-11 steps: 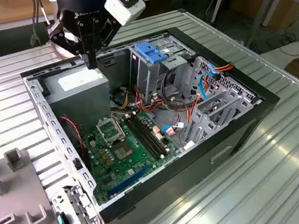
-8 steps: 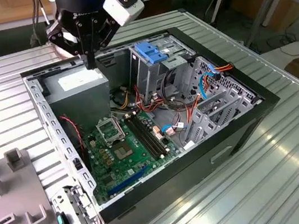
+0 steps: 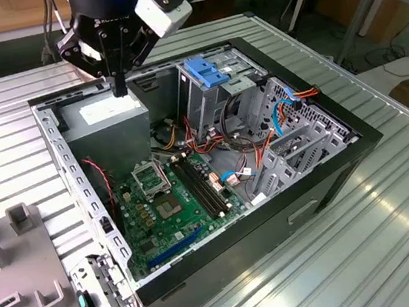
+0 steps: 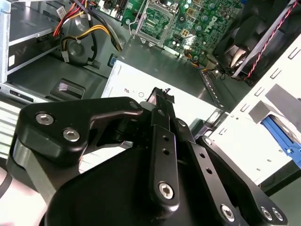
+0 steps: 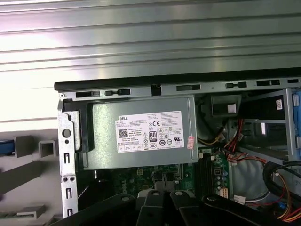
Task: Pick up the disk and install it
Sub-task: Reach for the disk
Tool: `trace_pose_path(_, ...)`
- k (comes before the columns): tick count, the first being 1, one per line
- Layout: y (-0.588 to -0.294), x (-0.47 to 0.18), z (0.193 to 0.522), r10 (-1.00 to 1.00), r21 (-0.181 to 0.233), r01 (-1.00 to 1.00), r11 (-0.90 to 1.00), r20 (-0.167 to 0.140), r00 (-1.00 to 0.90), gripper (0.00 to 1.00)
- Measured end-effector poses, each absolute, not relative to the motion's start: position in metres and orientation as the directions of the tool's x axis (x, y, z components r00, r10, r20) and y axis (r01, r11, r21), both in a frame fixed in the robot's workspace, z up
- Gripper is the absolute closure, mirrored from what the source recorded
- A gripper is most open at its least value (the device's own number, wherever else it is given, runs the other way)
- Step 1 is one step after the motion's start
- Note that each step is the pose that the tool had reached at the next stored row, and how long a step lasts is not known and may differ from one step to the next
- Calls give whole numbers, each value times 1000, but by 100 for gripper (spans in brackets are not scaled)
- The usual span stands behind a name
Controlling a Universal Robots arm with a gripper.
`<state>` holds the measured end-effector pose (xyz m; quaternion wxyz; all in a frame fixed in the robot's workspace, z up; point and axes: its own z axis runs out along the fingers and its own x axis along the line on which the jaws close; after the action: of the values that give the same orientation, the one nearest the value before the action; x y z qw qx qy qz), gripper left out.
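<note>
Black gripper [image 3: 119, 83] closed, empty, just above the smooth grey metal power supply [image 3: 109, 118], ten o'clock in the case [image 3: 320, 197], exterior view. Open air overhead; perforated steel walls [image 3: 77, 181] close alongside. Beyond the rear edge, beside grey fixtures [image 5: 41, 149] on the ribbed counter [image 5: 141, 37]: a blue sliver, perhaps the disk [image 5: 4, 147].

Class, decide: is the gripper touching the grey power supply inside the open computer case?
Cannot tell. In the exterior view the gripper overlaps the top of the power supply, and the wrist views look down past it; none shows contact or a gap.
</note>
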<state>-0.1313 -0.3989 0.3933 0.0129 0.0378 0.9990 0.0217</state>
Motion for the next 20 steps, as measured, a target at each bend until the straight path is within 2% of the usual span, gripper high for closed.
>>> trace_pose_path(20,-399,-150,393,76,44,75,996,-24,-997,89)
